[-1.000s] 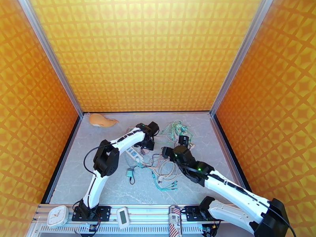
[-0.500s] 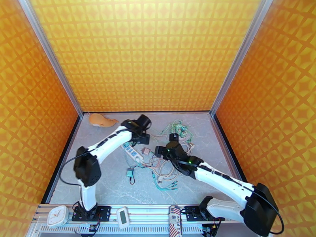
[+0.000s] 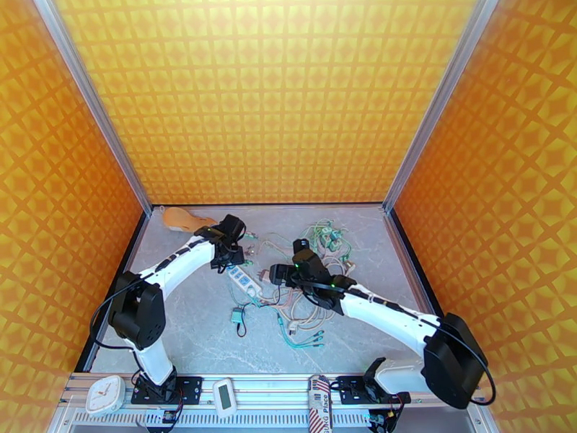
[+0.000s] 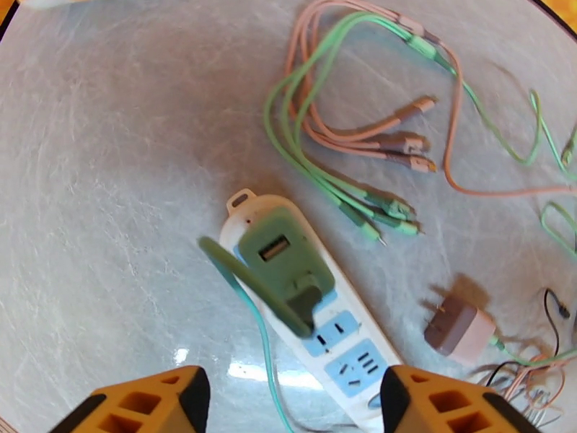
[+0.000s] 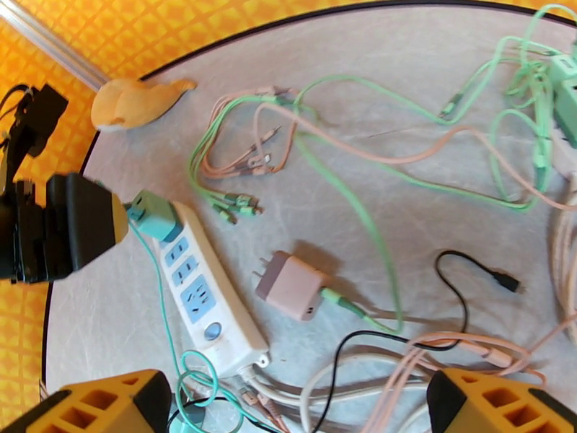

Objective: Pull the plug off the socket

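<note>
Two arms reach over a marbled table, and we see the task's thing, a green plug, seated in the end socket of a white power strip, at the end nearest a small hanging loop. A thin green lead runs from the plug down along the strip's side. The left gripper hangs just above the strip with its orange fingers spread apart, nothing between them, the plug just ahead of the tips. From the right wrist we see one of those fingers just beside the plug, though we cannot tell whether it touches. The right gripper stands wide open over the tangle of wires, holding nothing. A pink adapter lies on its side on the table near the strip, its prongs free and a green cord leading out of it. Bundles of green and pink charging cables sprawl past the strip's far end, a black cable curls near the adapter, and an orange toy sits at the table's far left edge.
</note>
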`<control>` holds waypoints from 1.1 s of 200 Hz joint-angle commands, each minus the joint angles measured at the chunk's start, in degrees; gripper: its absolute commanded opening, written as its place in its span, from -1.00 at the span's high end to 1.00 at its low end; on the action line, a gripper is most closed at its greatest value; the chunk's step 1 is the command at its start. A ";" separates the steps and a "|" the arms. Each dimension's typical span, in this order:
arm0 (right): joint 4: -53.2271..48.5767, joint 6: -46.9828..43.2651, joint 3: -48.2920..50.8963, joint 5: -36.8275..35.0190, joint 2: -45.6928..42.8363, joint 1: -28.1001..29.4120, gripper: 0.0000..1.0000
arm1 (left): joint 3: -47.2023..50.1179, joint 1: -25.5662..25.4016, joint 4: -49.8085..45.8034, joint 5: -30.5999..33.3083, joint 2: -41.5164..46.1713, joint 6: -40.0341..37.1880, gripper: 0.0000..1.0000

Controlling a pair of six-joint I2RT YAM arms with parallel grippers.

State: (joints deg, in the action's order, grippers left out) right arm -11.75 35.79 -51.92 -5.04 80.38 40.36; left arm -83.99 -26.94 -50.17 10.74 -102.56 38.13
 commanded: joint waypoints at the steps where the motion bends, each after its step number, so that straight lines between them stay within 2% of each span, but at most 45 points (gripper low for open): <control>1: 1.21 -2.34 -3.51 4.01 2.60 -0.10 -0.97 | 1.72 0.82 3.38 -1.04 2.25 2.97 -0.32; 54: 0.42 -3.75 -6.79 5.10 5.87 -0.10 -0.97 | 5.64 1.26 11.97 -6.70 2.69 5.58 -0.11; 116: 0.32 -3.63 -6.11 5.08 5.58 -0.10 -0.97 | 2.93 1.85 10.64 -5.26 -2.51 9.47 0.00; 220: 0.40 -2.85 -5.03 5.38 5.12 -0.04 -0.97 | -2.32 2.24 7.58 -1.75 -9.23 11.97 0.04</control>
State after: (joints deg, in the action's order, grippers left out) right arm -11.64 32.86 -57.47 -0.40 85.91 40.36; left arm -83.46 -25.10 -41.23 6.70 -109.93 49.28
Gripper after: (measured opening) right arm 0.985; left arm 0.487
